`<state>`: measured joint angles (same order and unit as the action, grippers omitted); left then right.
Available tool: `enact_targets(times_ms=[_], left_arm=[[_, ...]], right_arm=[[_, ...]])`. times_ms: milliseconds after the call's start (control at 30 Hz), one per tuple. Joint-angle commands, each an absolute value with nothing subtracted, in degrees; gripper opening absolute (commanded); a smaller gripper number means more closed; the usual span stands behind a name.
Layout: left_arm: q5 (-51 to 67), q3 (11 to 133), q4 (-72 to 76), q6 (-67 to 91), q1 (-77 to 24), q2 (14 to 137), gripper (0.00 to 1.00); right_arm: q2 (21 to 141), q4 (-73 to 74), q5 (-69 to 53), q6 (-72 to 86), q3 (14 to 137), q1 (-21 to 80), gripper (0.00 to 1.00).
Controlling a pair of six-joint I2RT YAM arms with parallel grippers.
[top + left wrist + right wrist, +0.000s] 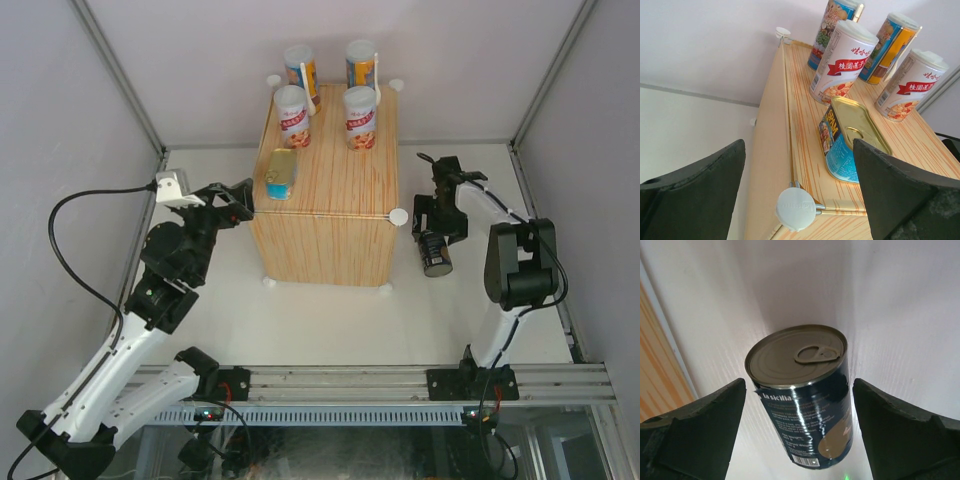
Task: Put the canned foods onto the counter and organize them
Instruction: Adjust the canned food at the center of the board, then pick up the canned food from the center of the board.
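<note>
Left hand (238, 203), fingers spread wide and holding nothing, hovers at the left edge of the wood-grain bench (330, 190) in the centre of the overhead view. On the bench stand two tall blue-orange cans (301, 68) (361, 62) at the back and two white-red cans (293, 115) (360, 117) before them. One flat gold-blue tin (281, 172) lies nearest the left hand, making five in all.

Right of the bench, the right hand (436, 232), also wide and empty, points at one dark can (800, 390) on the lower white bench (330, 320). The can sits between its fingers, untouched, lid toward the hand. The right arm is clearly nearer to it.
</note>
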<state>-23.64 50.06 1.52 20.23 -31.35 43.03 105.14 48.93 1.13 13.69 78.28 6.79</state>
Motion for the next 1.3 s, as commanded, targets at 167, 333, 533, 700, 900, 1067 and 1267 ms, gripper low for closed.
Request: enact_targets(times_ms=[167,333,533,700,900,1067,1267], left_arm=[[-23.3,52.9,2.2,19.0,-31.0,43.1,0.91],[-23.7,52.6,2.6,19.1,-31.1,43.6,0.92],[-24.0,53.6,2.6,19.3,-31.0,44.2,0.92],[-24.8,54.0,2.4,18.7,-31.1,43.7,0.91],[-26.1,53.8,3.5,18.4,-31.0,42.8,0.91],[-26.9,53.3,4.7,18.4,-31.0,42.1,0.91],[-27.0,52.3,5.6,19.5,-31.1,41.1,0.91]], right_arm=[[106.9,46.1,0.3,12.3,77.8,7.0,0.84],[107.5,45.9,0.0,12.1,77.2,7.0,0.8],[108.5,45.2,-1.3,12.6,75.7,7.1,0.67],[109.2,44.5,-2.7,13.2,74.1,7.0,0.4],[107.5,44.7,-3.3,13.8,73.4,6.5,0.04],[104.5,45.8,-3.4,14.4,73.4,6.2,0.0],[99.6,45.0,-3.8,15.2,71.7,6.5,0.0]])
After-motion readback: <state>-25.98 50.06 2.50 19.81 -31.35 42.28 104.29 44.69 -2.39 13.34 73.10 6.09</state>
